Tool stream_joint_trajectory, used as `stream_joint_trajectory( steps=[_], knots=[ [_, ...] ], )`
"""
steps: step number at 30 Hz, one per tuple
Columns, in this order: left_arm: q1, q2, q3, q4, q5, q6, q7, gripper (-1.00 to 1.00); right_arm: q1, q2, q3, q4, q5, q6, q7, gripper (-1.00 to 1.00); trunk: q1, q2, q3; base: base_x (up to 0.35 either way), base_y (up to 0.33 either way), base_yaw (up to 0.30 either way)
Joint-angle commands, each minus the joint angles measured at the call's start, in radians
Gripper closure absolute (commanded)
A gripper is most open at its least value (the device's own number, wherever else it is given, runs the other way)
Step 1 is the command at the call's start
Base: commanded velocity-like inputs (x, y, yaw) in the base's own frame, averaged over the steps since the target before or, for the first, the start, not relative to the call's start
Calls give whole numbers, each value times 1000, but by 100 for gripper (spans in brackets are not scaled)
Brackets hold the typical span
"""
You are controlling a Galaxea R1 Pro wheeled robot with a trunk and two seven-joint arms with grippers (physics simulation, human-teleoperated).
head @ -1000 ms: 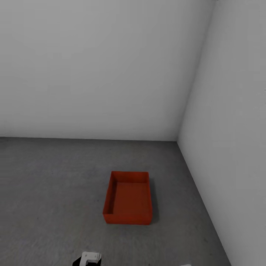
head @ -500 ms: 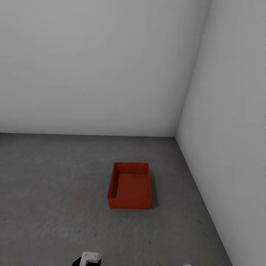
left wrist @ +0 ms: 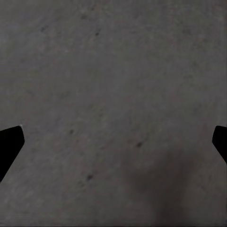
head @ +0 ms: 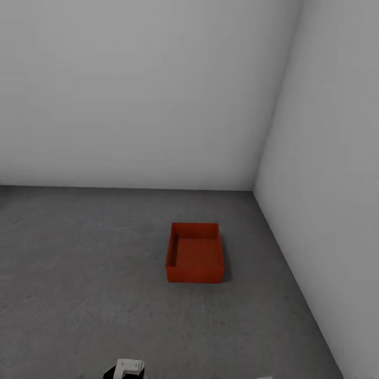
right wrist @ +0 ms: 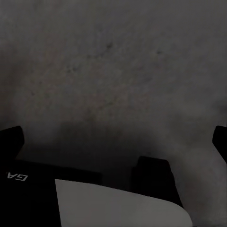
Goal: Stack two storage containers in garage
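Note:
One orange-red storage container (head: 195, 252) sits upright and empty on the dark-grey concrete floor (head: 79, 273) of the garage, close to the corner of two pale-grey walls. It stands well ahead of me, apart from both arms. My left gripper (left wrist: 113, 144) hangs open over bare concrete, its dark fingertips (left wrist: 9, 144) wide apart with nothing between them. Held equally wide and empty, my right gripper (right wrist: 113, 142) is open above the floor, beside my own base.
The back wall (head: 131, 95) and the right wall (head: 326, 184) meet just behind the container. A white part of my left arm (head: 128, 367) shows at the lower edge. Black and white parts of my base (right wrist: 113, 205) lie under the right gripper.
The whole head view has shifted: the container now looks smaller and farther off, a little more to the right, as the camera has drawn back. The container itself stays put on the floor.

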Motion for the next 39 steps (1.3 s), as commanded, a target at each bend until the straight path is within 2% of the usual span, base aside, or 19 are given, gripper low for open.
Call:
stream_joint_trajectory(
  steps=[1, 10, 39],
  knots=[
    [-1, 0, -2, 1, -5, -3, 1, -100, -2, 0, 7, 3, 2, -5, 1, -100, 0, 0, -1, -133, 99, -16],
    [-1, 0, -2, 1, -5, -3, 1, -100, 0, 0, 7, 3, 2, -5, 2, -100, 0, 0, 2, -43, 32, -160],
    [-1, 0, -2, 1, -5, -3, 1, -100, 5, 0, 7, 3, 2, -6, 2, -100, 0, 0, 21, -1, 1, -246]
  ],
)
